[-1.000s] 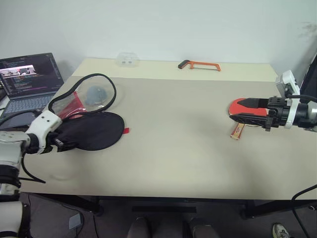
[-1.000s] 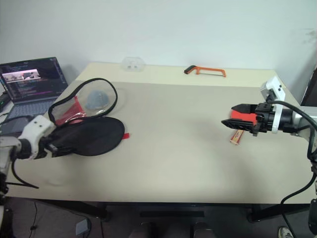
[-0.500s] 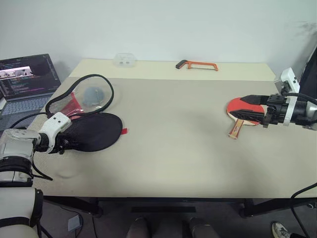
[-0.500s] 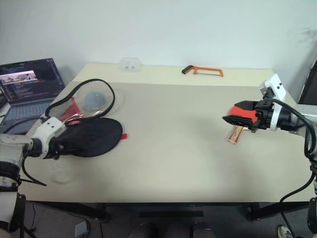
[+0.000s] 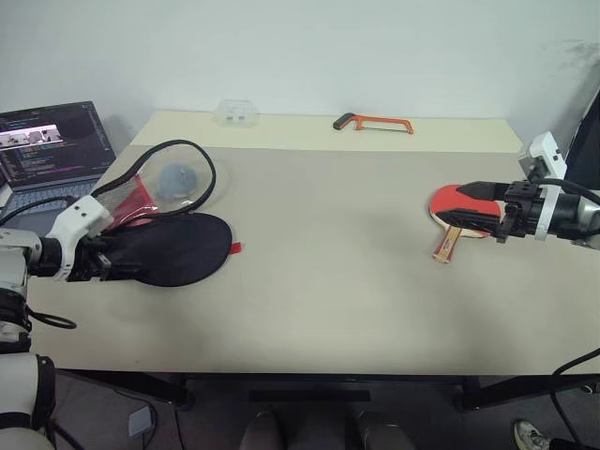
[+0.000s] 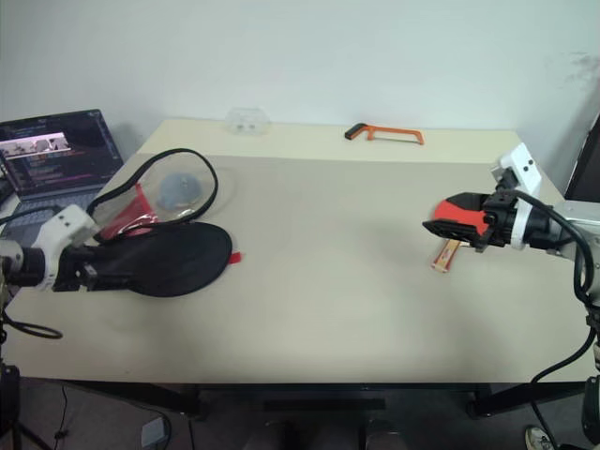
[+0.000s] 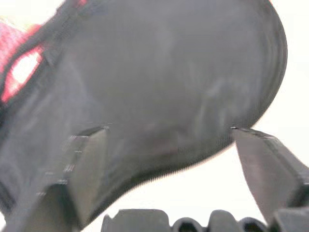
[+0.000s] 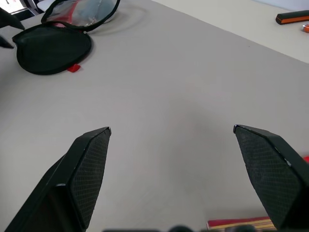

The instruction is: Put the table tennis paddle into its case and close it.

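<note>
Right wrist view — case (image 8: 52, 48) lies unzipped; left wrist's, black fabric.

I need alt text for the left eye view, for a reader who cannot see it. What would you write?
A beige table holds an open black case at the left and a red table tennis paddle at the right. The left tool, open, is at the case; the right tool, open, hovers over the paddle. An orange hacksaw lies at the far edge.
</note>
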